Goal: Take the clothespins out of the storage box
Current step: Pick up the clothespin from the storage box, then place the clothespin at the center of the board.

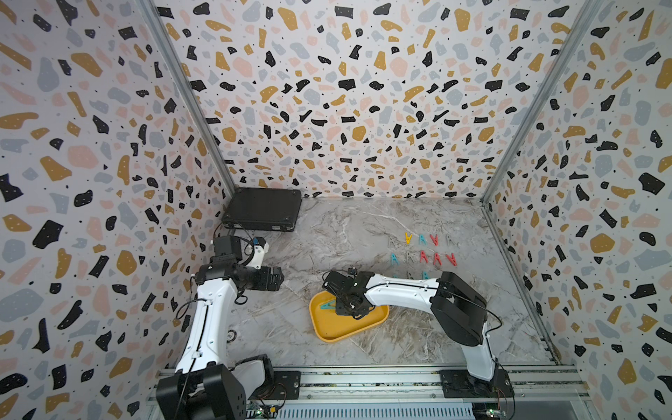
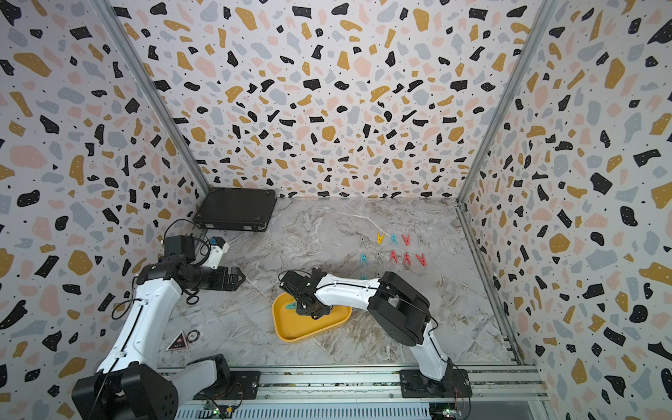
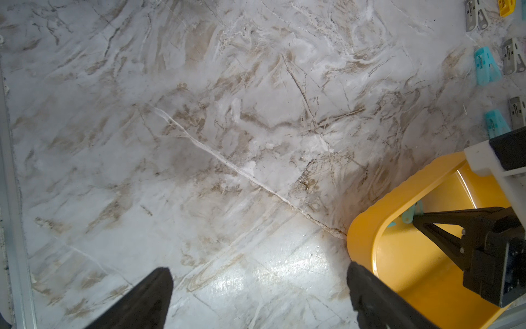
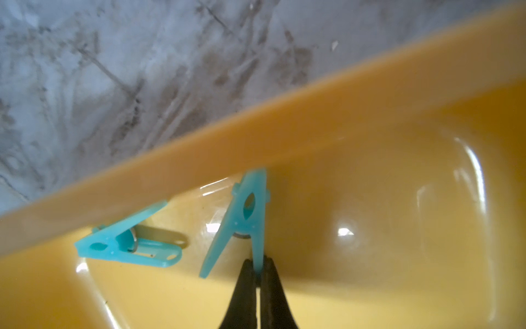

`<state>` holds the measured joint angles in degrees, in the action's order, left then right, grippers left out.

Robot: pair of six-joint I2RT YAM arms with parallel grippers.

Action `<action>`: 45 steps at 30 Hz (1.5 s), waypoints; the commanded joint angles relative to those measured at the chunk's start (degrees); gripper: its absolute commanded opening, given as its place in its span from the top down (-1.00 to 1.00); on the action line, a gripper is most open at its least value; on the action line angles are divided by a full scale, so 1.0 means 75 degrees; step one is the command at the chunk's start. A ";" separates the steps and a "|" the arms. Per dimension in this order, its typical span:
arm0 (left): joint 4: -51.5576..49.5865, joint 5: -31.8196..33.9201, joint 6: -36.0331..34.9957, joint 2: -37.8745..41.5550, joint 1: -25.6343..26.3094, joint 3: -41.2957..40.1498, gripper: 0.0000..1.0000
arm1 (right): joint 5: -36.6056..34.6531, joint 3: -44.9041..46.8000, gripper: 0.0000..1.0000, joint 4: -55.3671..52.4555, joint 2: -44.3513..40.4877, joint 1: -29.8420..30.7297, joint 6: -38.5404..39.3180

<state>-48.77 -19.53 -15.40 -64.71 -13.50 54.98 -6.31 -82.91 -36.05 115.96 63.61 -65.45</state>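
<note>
The yellow storage box (image 1: 329, 332) (image 2: 291, 334) lies on the marble table near the front middle. My right gripper (image 4: 257, 265) reaches down into it and is shut on one leg of a teal clothespin (image 4: 244, 216) that stands against the box wall (image 4: 284, 142). A second teal clothespin (image 4: 128, 245) lies flat beside it in the box. Several clothespins (image 1: 423, 256) in yellow, teal, red and grey lie in rows on the table behind the right arm, which hides some of them. My left gripper (image 3: 259, 270) (image 1: 280, 280) hangs open over bare table left of the box (image 3: 367, 228).
A flat black hard case (image 1: 262, 209) lies at the back left corner. Patterned walls close in three sides. A metal rail (image 1: 363, 382) with both arm bases runs along the front edge. A small triangular sticker (image 2: 178, 342) is on the table near the left arm.
</note>
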 commanded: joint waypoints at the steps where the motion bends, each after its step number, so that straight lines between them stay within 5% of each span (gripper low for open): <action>1: 0.0029 -0.0206 -0.0077 0.0085 -0.0048 -0.0112 -0.99 | -0.0268 0.0115 0.97 -0.0455 -0.0515 -0.0033 0.0110; 18: -0.0138 -0.0712 -0.0225 -0.0158 -0.0048 -0.0088 -1.00 | -0.1221 0.0324 1.00 -0.0903 -0.2028 0.0166 0.1653; 27: -0.0200 -0.0874 -0.0286 -0.0287 -0.0051 -0.0065 -0.99 | -0.1203 0.0793 1.00 -0.0929 -0.3340 0.0019 0.3408; 45: -0.0361 -0.1298 -0.0414 -0.0267 -0.0049 -0.0030 -1.00 | -0.0480 0.2686 1.00 -0.2388 -0.5260 -0.3696 0.5950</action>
<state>-50.96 -28.08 -17.39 -66.78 -13.52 54.98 -9.39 -63.16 -48.90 78.04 38.92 -26.02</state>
